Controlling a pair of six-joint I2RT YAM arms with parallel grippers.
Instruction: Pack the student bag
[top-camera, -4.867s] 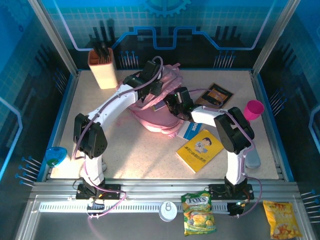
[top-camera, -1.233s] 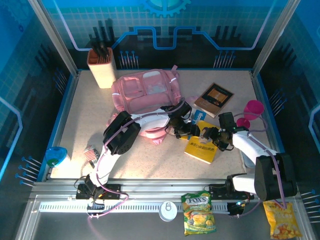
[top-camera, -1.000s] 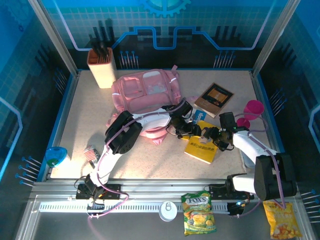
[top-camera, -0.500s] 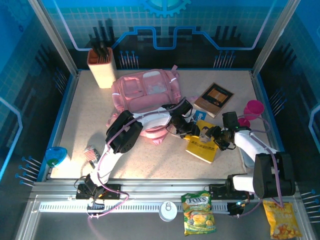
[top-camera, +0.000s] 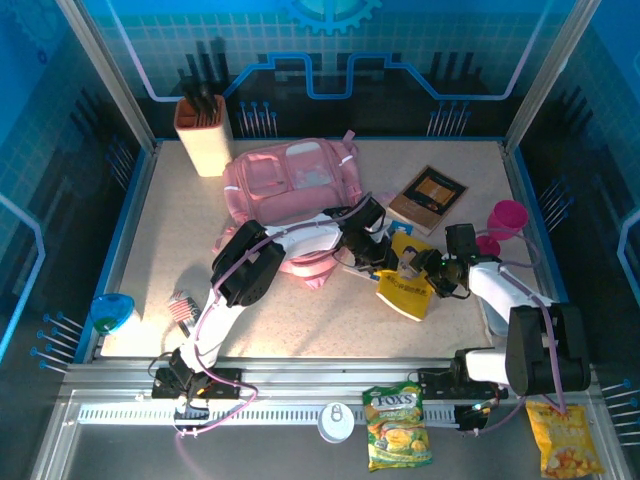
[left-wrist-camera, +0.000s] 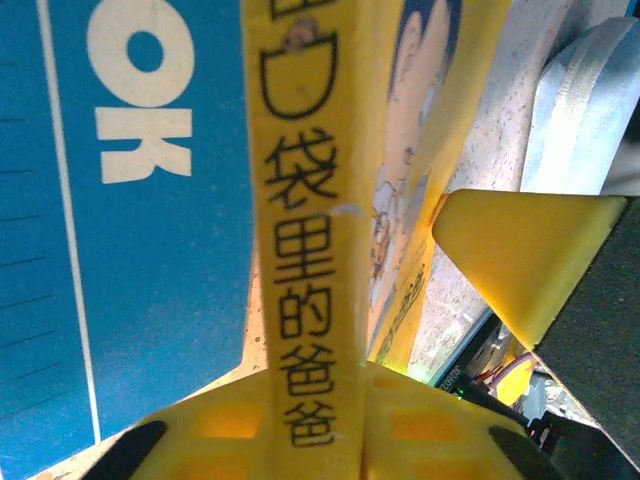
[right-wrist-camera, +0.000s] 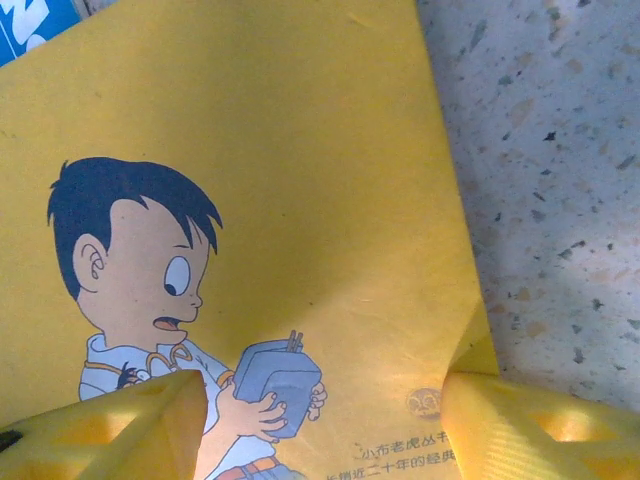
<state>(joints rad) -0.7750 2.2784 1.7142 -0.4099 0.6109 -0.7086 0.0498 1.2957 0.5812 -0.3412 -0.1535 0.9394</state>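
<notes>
The student bag (top-camera: 285, 185) is lying flat toward the far-left part of the bench, off to the left of and beyond both grippers, which are sitting at the yellow book (top-camera: 405, 290) nearer the middle. The right gripper (top-camera: 425, 272) is spread wide over the book's cover. The left gripper (top-camera: 383, 262) is straddling the book's spine beside a blue book (left-wrist-camera: 120, 250). It's clamping down on the spine.

light: bright, warm, from overhead on worktop (top-camera: 300, 320) | surround: dim, blue-tinted | shadows: soft, short | glare: pale patch at near-left worktop corner | focus: overhead view fairly sharp; right fingers (right-wrist-camera: 100, 430) blurred at frame bottom
</notes>
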